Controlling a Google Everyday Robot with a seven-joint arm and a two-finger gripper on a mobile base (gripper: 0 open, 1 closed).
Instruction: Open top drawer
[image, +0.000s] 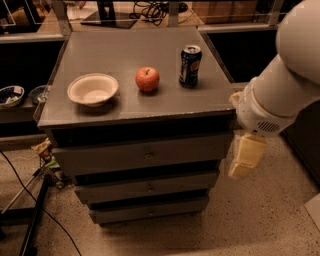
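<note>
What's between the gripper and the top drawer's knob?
Only the top drawer's own bare front panel; in the camera view the gripper hangs beside the cabinet's right edge.

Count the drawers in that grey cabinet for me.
3, stacked under the tabletop: the top drawer highest, the middle drawer below it, the bottom drawer lowest. The gripper hangs just right of the top drawer.

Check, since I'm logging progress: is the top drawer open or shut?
Shut: the top drawer sits pushed in under the tabletop; the gripper hangs beside its right end.
</note>
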